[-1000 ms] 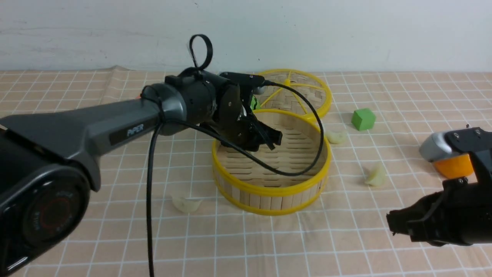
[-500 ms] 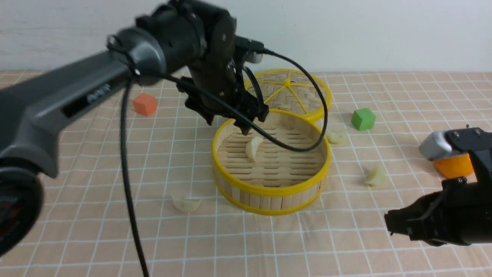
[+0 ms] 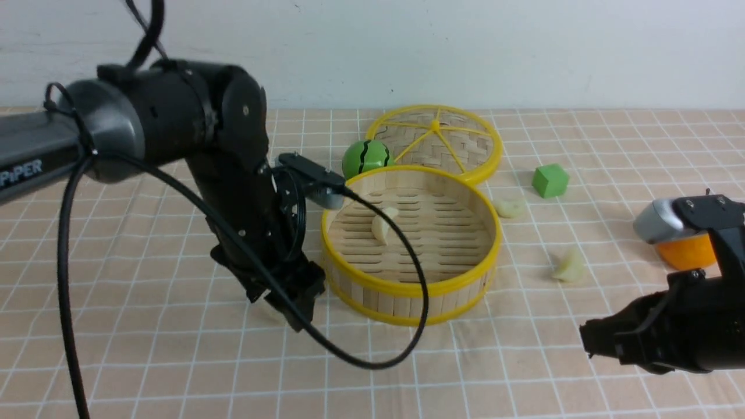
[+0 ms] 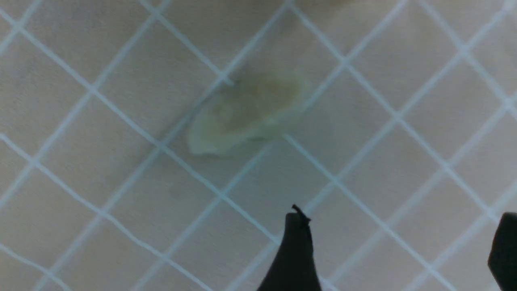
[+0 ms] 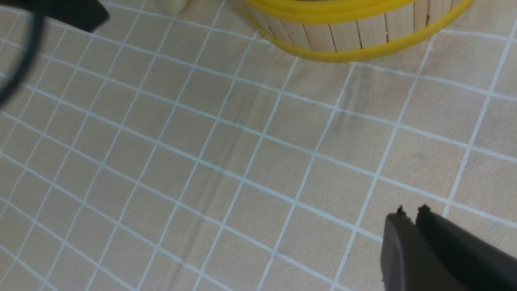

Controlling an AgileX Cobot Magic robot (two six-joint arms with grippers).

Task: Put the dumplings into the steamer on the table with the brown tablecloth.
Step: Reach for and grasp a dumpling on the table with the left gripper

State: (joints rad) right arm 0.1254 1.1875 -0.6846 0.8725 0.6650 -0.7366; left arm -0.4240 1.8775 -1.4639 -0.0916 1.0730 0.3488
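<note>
Across the front view, the tabletop (image 3: 524,372) lies under the brown tablecloth (image 3: 145,349). The steamer (image 3: 407,291) stands uncovered at centre frame.

Left of centre, just beside the steamer's wall, your left hand (image 3: 282,305) points down at the cloth. Its fingers are spread wide and hold nothing.

At the lower right of the frame, your right hand (image 3: 605,343) hangs low and well apart from the steamer. Its fingers are pressed together and it is empty.

- **Done:** one dumpling of four, the inner dumpling (image 3: 381,224), rests on the slatted floor at the steamer's left side.
- **Left:** three lie on the cloth.
  - The near dumpling (image 4: 246,113) sits just ahead of the left fingertips (image 4: 297,250) in the left wrist view. The arm hides it in the front view.
  - The upper-right dumpling (image 3: 509,206) lies just beside the steamer's rim.
  - The lower-right dumpling (image 3: 569,266) lies farther out.

By this count the task is about a quarter complete. The near dumpling looks like your next pick.
</note>
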